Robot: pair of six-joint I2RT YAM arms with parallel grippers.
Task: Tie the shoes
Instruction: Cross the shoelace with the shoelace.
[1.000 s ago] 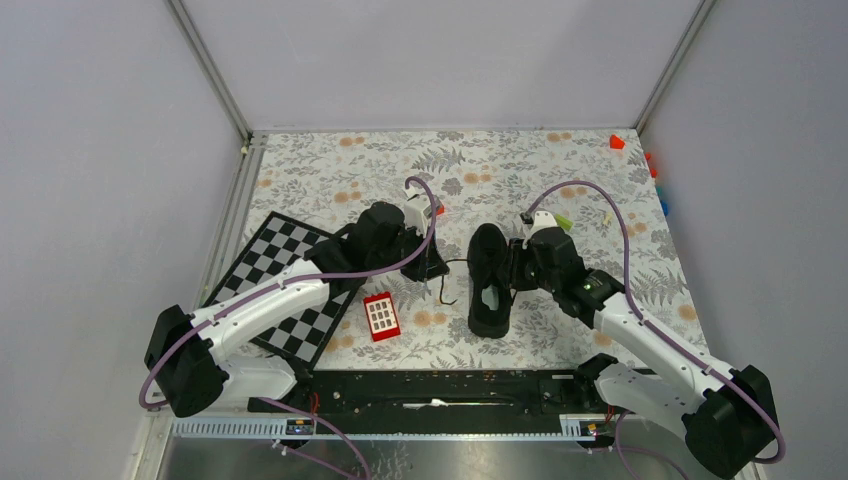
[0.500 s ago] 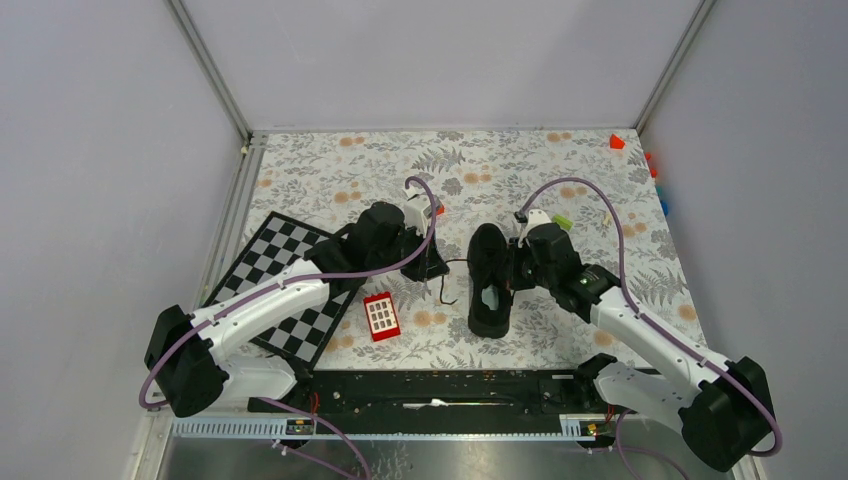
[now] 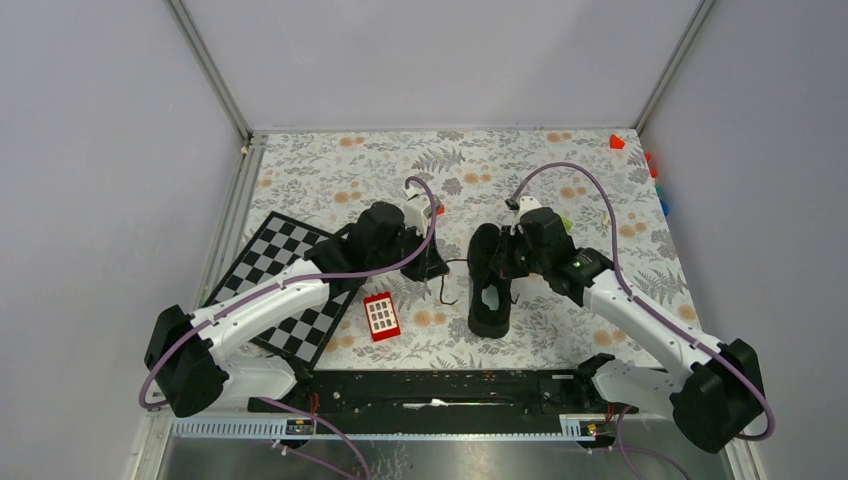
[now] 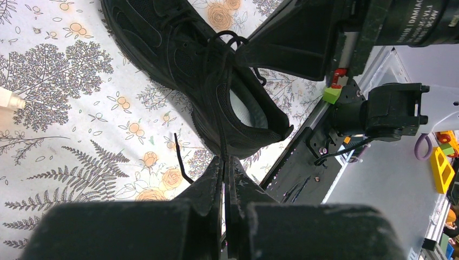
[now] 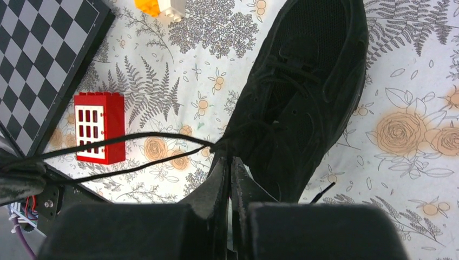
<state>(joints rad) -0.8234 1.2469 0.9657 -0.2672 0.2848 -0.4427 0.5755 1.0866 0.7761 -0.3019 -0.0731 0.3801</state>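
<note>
Okay, shoe (image 3: 482,250): single black sneaker, upright on its sole, mid-table on floral cloth (image 3: 400,170); toe to far side, heel opening with pale insole toward arm bases; between the two arms.
laces (image 5: 135,142): thin, black; two strands pulled out sideways from lacing area toward left arm; one loose end lying on cloth beside shoe.
left gripper (image 4: 224,160): just left of shoe, jaws pressed together, pinching laces; wrist view shows a strand running from shoe straight into the closed tips.
right gripper (image 5: 227,158): reaching in from shoe's right, tips over lacing at about mid-length, jaws clamped on laces where the strands leave the shoe.
red block (image 3: 381,316): windowed brick on cloth, near-left of shoe, apart from it; taut strands cross over it in right wrist view.
chessboard (image 3: 275,285): left part of table, partly under left arm, one corner close to red block.
orange-white block (image 5: 160,5): on cloth beyond red block, cut off by frame edge.
</note>
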